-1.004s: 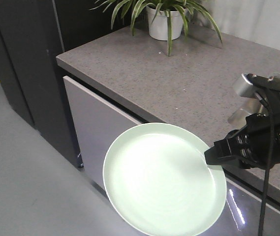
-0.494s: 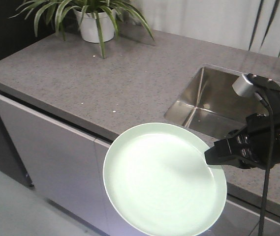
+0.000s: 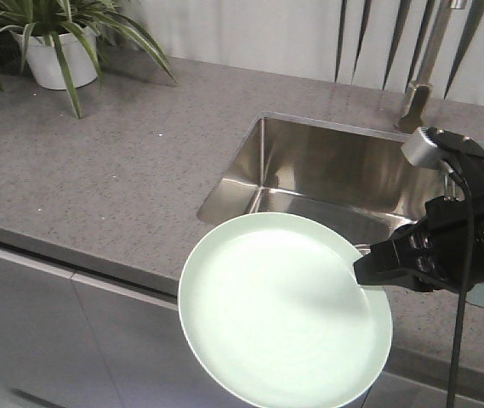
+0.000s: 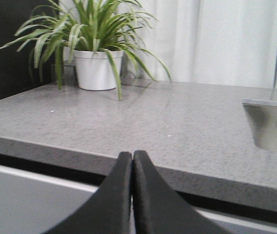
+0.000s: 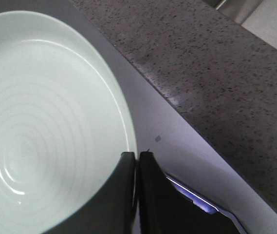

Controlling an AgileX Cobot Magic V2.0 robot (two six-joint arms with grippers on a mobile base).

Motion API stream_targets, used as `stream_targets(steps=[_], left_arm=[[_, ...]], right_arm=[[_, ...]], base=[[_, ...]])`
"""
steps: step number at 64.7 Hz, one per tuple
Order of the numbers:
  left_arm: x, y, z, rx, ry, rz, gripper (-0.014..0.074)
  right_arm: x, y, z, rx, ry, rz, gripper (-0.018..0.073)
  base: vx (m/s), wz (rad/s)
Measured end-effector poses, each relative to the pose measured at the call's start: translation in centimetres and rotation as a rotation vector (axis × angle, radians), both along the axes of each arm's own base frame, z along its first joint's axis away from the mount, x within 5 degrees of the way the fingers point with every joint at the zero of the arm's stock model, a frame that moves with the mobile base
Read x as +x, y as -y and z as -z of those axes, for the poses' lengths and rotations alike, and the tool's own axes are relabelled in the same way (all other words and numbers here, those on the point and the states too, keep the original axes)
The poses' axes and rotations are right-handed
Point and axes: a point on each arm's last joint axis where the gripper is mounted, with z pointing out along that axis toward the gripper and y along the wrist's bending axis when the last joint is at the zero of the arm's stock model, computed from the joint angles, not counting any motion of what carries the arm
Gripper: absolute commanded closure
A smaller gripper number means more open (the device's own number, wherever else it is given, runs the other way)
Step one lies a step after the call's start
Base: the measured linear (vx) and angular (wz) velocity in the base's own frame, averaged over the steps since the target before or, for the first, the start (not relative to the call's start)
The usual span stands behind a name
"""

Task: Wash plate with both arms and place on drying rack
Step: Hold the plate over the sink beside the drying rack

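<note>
Grey countertop and steel sink ahead. The mint plate hangs tilted off the counter's front edge, my right pincer clamped on its rim at three o'clock for carrying. My left pincer is pressed together, empty.

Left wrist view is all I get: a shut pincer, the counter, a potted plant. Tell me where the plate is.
Observer: The plate is in the air on the near side of the counter edge, short of the sink.
Operator: Report the grip.
Observer: The right pincer is shut on its rim.
Operator: Say what is on it.
Observer: Nothing; the right wrist view shows only faint concentric rings in its face.
</note>
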Motion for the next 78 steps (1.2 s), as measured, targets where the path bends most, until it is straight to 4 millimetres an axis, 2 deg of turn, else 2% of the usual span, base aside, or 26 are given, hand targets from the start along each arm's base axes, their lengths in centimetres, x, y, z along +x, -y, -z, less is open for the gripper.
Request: stream_targets(steps=[78], left_arm=[[0.0, 0.0, 0.0, 0.0, 0.0, 0.0, 0.0603]], right_arm=[[0.0, 0.0, 0.0, 0.0, 0.0, 0.0, 0.0567]], base=[[0.08, -0.24]])
